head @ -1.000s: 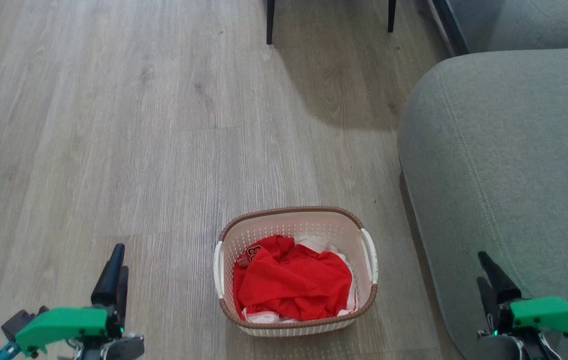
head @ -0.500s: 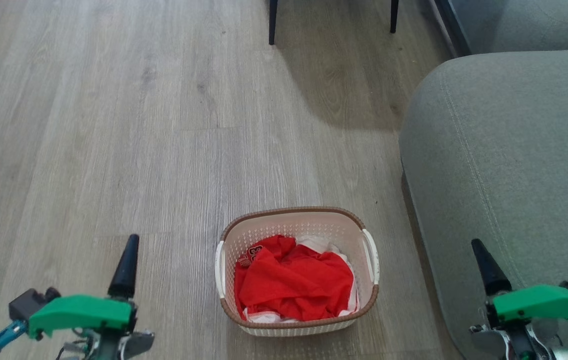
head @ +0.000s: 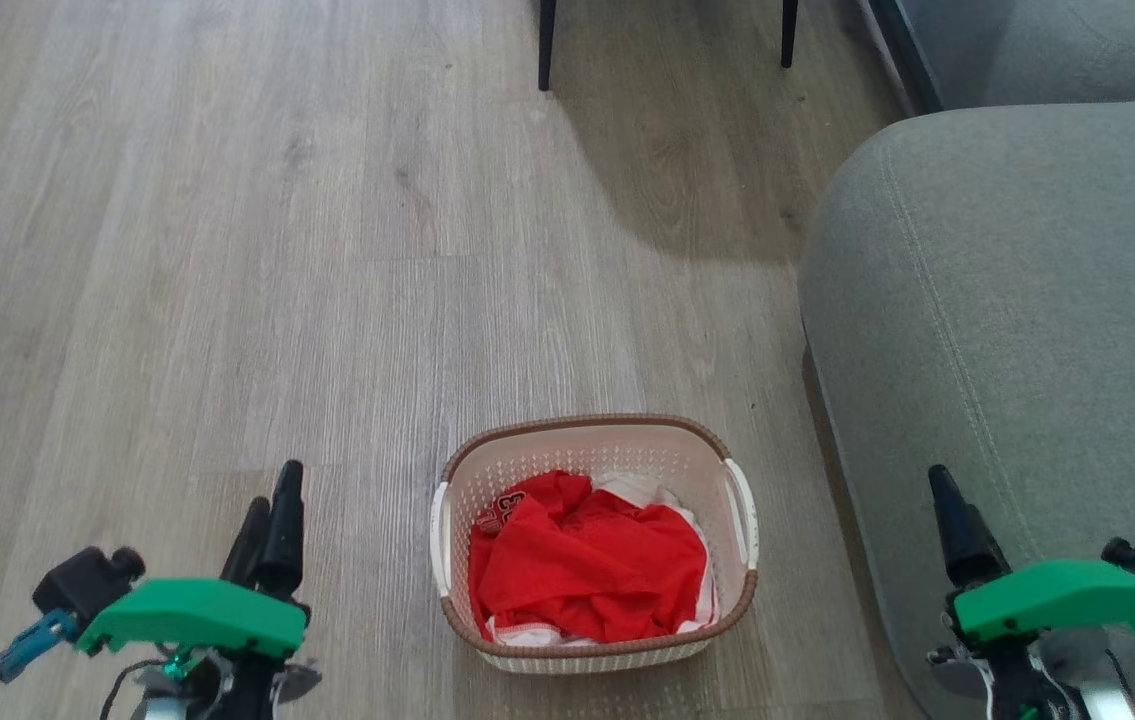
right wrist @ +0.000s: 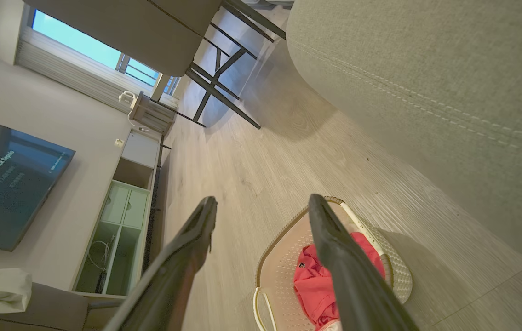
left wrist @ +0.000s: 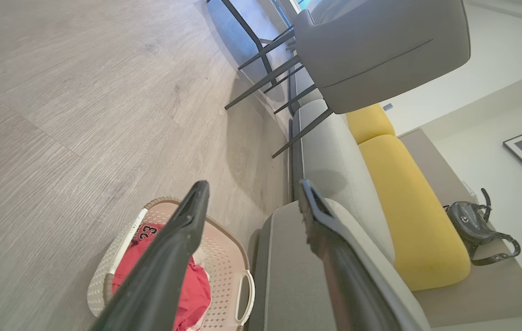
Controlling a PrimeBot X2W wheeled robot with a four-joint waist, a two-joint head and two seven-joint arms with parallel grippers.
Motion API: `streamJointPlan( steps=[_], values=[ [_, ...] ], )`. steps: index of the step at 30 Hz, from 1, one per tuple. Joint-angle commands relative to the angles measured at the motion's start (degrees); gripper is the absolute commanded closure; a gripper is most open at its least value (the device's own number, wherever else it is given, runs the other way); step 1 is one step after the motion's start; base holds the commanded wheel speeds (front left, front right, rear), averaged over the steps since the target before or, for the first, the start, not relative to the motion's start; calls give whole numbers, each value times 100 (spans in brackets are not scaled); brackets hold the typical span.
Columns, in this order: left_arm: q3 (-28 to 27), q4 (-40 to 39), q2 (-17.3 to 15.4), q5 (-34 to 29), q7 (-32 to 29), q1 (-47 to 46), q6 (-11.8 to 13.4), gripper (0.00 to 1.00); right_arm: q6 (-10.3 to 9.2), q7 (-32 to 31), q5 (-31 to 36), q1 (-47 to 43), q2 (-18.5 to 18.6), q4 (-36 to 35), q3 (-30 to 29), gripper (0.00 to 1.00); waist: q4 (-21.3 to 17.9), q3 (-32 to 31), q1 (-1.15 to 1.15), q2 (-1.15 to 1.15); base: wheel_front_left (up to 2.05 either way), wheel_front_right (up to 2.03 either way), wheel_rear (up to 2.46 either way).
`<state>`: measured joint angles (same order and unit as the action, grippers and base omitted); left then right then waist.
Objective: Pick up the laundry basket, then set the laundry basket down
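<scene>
**Clerk:** Item one, nearest?
**Checker:** Left claw (head: pixel 273 488), lower left of the head view, above the wood-look floor (head: pixel 227 250). Its wrist view shows the two dark fingers spread wide, with nothing between them.

**Clerk:** Item two?
**Checker:** Right claw (right wrist: pixel 263 200), lower right of the head view, seen against the front of the grey sofa (head: pixel 1007 300). Fingers likewise wide apart, holding nothing.

**Clerk:** Item three, the task piece?
**Checker:** Laundry basket (head: pixel 582 419): cream, perforated, with a brown rim and a white handle (head: pixel 742 510) on each short side. It stands upright on the floor between the two claws, well apart from the left one and apart from the right one. Its right side is near the sofa, not touching.

**Clerk:** Contents?
**Checker:** Red garment (head: pixel 582 565), crumpled, covering most of the inside. White cloth (head: pixel 642 488) shows at its far edge and along the near wall.

**Clerk:** Beyond that?
**Checker:** Bare floorboards, then two dark chair legs (head: pixel 547 45) at the top of the head view, casting a shadow toward the sofa. In the left wrist view, yellow cushions (left wrist: pixel 408 202) lie along the sofa.
</scene>
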<state>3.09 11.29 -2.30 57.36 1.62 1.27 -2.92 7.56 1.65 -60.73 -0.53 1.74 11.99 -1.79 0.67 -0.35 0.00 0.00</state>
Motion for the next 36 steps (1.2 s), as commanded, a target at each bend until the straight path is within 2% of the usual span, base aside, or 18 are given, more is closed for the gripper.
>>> streamJointPlan(
  steps=[1,36],
  values=[
    [-43,-266,-70,-184,73,-154,38,0,-3,67,181,114,56,-253,76,0,0,-2,0,0,0,0,0],
    [353,-774,-304,-2712,660,260,647,0,-5,655,2615,-70,83,-608,475,0,1,-136,0,0,0,0,0]
  ],
)
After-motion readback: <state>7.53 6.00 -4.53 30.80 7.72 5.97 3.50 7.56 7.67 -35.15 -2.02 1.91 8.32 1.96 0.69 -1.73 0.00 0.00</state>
